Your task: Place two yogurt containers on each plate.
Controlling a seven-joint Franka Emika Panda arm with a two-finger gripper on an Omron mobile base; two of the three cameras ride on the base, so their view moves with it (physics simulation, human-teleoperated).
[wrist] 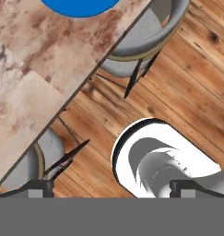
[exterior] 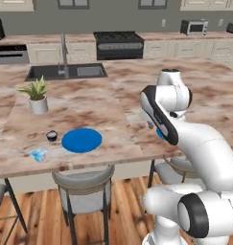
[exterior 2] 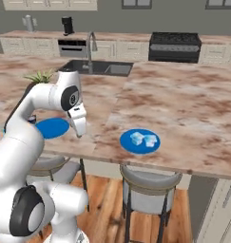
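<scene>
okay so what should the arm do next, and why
Probably swing left toward the lone yogurt container near the counter edge. The right plate already holds two, the left plate holds none, and the gripper hangs with open, unladen jaws.

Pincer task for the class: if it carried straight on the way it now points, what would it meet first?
The pincer points down past the counter edge, so probably the wooden floor, though the robot's own base lies close to that line.
</scene>
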